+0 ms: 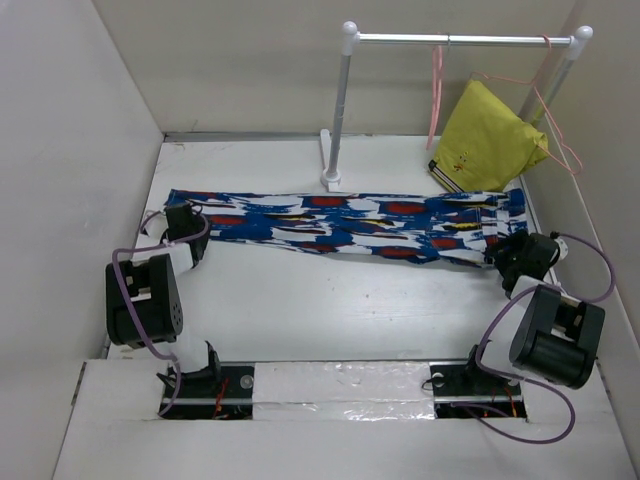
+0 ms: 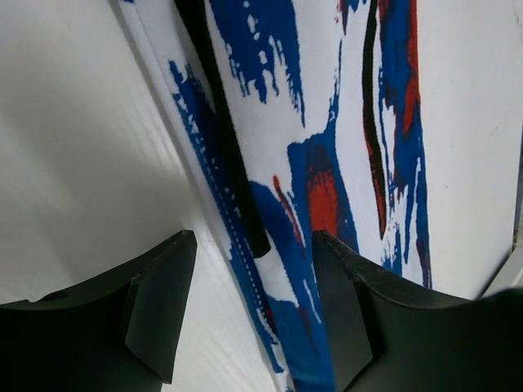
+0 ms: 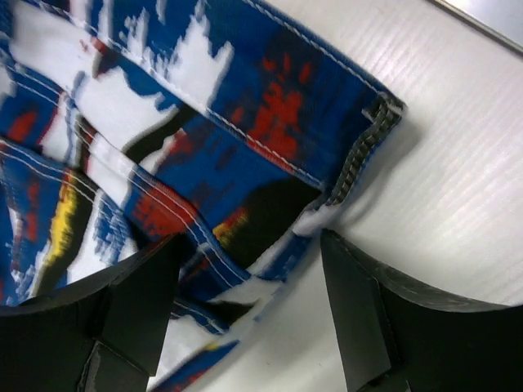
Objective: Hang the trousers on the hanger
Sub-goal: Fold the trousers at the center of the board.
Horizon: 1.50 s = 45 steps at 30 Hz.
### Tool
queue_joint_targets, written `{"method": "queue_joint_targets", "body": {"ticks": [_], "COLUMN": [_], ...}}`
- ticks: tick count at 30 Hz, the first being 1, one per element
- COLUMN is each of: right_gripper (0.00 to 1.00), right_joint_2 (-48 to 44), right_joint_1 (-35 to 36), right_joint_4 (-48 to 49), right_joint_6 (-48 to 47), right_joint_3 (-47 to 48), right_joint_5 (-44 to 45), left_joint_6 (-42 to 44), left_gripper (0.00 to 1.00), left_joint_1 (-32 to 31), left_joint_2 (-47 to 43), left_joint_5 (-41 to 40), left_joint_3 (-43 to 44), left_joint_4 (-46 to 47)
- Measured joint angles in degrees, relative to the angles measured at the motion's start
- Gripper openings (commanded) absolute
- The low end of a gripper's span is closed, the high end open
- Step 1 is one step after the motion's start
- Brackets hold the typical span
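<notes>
The trousers (image 1: 345, 225) are laid flat on the table (image 1: 330, 310), stretched left to right, just in front of the rack (image 1: 338, 110). The hanger (image 1: 437, 85) is hung on the rack behind them, with another garment (image 1: 490, 125) parked to its right. The left gripper (image 1: 180, 224) is set over the left end, the right gripper (image 1: 512, 256) over the right end.

The top view was bright and even, with light from above and only soft, short shadows. The white counter (image 1: 330, 310) looked almost washed out, and the tape strip (image 1: 330, 410) at 6 o'clock showed glare. The left end effector (image 2: 253, 241) and the right end effector (image 3: 253, 241) were dark, with little detail. The trousers (image 3: 245, 122) were sharp in the right wrist view and slightly softer in the left one, where the counter at 9 o'clock was pale and blurred.
</notes>
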Motion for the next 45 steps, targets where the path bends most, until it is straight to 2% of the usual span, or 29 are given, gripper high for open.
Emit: {"method": "queue_joint_targets", "body": {"ticks": [5, 6, 8, 9, 13, 14, 16, 22, 27, 30, 33, 34, 35, 36, 37, 39, 40, 42, 44, 45], "right_gripper": [0.71, 0.70, 0.69, 0.69, 0.13, 0.08, 0.02, 0.02, 0.02, 0.03, 0.16, 0.42, 0.61, 0.76, 0.92, 1.00, 1.00, 1.00, 0.99, 0.98], "right_joint_2": [1.9, 2.6, 4.3, 5.3, 7.1, 7.1, 7.1, 0.3, -10.6, -15.9, -21.4, -22.9, -24.2, -25.6, -26.8, -27.1, -26.4, -24.4, -22.0, -20.8], "right_joint_1": [-1.5, -1.6, -1.7, -1.7, -1.8, -1.8, -1.8, -1.7, -2.4, -5.3, -8.5, -9.1, -9.6, -10.0, -10.4, -11.2, -11.3, -11.4, -11.5, -11.8], "right_joint_4": [1.3, 1.4, 1.2, 1.2, 1.4, 1.4, 1.2, -3.7, -8.6, -11.9, -15.5, -16.6, -17.2, -16.9, -16.5, -16.5, -16.5, -16.4, -15.9, -15.6], "right_joint_6": [1.2, 1.6, 2.2, 2.5, 3.1, 3.3, 3.2, 1.1, -1.1, -2.9, -4.8, -5.3, -5.5, -5.9, -6.4, -6.8, -7.1, -7.5, -7.5, -7.5], "right_joint_3": [0.8, 1.3, 2.9, 3.7, 4.9, 4.9, 4.9, 4.9, 4.8, 3.9, 1.5, 0.7, -0.1, -1.2, -2.1, -2.5, -2.3, -1.9, -1.8, -1.9], "right_joint_5": [-2.0, -2.2, -3.0, -3.5, -4.7, -4.9, -5.0, -4.2, -4.6, -6.7, -8.1, -8.2, -8.1, -7.5, -7.2, -6.1, -5.8, -5.1, -3.9, -3.4], "left_joint_6": [-0.9, -1.1, -1.3, -1.4, -1.0, -0.8, -0.3, 2.8, 6.2, 7.0, 6.9, 6.6, 6.4, 6.2, 6.1, 5.5, 5.5, 5.2, 5.6, 5.9], "left_gripper": [0.49, 0.43, 0.37, 0.30, 0.04, 0.00, 0.00, 0.00, 0.00, 0.00, 0.00, 0.00, 0.08, 0.33, 0.43, 0.61, 0.61, 0.59, 0.52, 0.45], "left_joint_1": [0.0, 0.0, 0.0, 0.0, 0.0, 0.0, 0.0, 0.9, 0.9, 0.9, 0.7, 0.7, 0.7, 0.8, 1.2, 1.9, 2.3, 2.6, 1.4, 0.2], "left_joint_2": [3.1, 3.7, 4.9, 5.4, 7.1, 7.4, 8.0, 7.0, -0.5, -5.4, -11.2, -13.1, -15.5, -18.0, -20.5, -25.0, -26.8, -29.6, -32.0, -33.3], "left_joint_5": [0.9, 0.9, 1.0, 1.0, 1.1, 1.2, 1.3, 1.0, -0.8, -1.4, -2.0, -2.5, -3.2, -4.3, -5.4, -6.9, -7.1, -7.1, -6.9, -6.6], "left_joint_3": [2.4, 2.8, 3.4, 3.7, 4.8, 5.1, 6.3, 9.9, 10.1, 9.6, 6.1, 4.6, 2.8, 1.0, -0.9, -3.5, -4.2, -4.6, -4.6, -4.6], "left_joint_4": [1.4, 1.7, 2.0, 2.1, 1.9, 1.7, 0.5, -5.5, -13.3, -16.6, -18.8, -19.8, -20.7, -21.3, -21.6, -21.9, -21.9, -21.5, -20.3, -19.5]}}
